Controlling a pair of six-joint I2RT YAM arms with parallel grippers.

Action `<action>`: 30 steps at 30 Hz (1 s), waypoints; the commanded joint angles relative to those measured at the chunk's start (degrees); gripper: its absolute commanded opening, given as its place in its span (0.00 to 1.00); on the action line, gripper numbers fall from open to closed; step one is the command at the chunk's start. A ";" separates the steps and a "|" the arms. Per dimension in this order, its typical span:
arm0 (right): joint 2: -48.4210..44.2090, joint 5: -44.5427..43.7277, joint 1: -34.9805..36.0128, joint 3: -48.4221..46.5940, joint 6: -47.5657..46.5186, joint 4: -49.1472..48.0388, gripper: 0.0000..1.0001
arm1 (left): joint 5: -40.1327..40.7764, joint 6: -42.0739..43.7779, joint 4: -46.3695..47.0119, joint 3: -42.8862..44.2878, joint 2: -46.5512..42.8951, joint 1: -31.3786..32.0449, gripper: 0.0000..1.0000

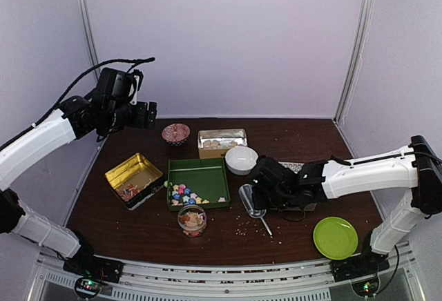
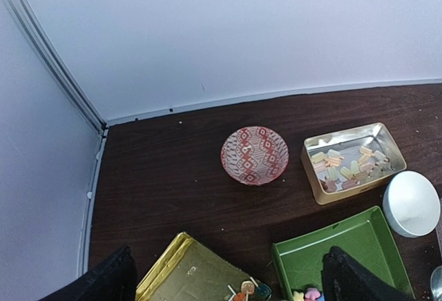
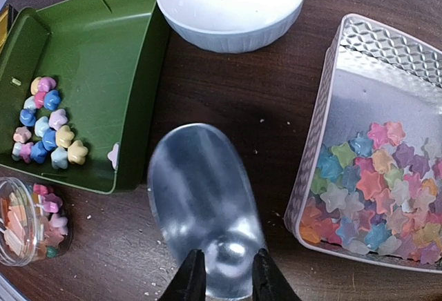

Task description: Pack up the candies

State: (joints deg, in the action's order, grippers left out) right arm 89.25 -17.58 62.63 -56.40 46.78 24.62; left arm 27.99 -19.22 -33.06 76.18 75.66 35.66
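Pastel star-shaped candies (image 3: pixel 45 118) lie in a corner of the green tray (image 1: pixel 207 177), and many more fill a pale patterned box (image 3: pixel 373 190) to the right. My right gripper (image 3: pixel 222 273) hovers low between tray and box. Its fingers stand apart on either side of the rear of a clear scoop (image 3: pixel 200 197), which lies on the table, bowl empty. In the top view the scoop (image 1: pixel 250 201) points its thin handle toward the near edge. My left gripper (image 2: pixel 228 280) is raised high at the back left, open and empty.
A white bowl (image 1: pixel 241 159) sits behind the tray. A silver tin of pale candies (image 2: pixel 349 163) and a red patterned bowl (image 2: pixel 254 154) stand at the back. A gold tin (image 1: pixel 135 177) lies left, a small clear jar (image 1: pixel 192 219) in front, a green plate (image 1: pixel 335 237) near right.
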 commanded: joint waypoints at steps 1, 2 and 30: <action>-0.44 0.79 0.22 2.02 0.95 0.62 0.25 | -1.27 -1.06 1.56 -0.11 0.36 -0.19 0.95; -0.79 1.03 0.22 2.20 1.02 0.54 0.26 | -1.35 -1.08 1.51 -0.07 0.39 -0.23 0.95; -22.99 4.43 0.21 12.74 1.30 -0.58 0.38 | -3.06 -6.50 -5.36 -0.35 2.42 3.59 0.96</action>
State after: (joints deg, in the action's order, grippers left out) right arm 61.30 -14.15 61.58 -39.46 49.60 29.74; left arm 28.01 -21.58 -36.32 76.51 78.35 39.07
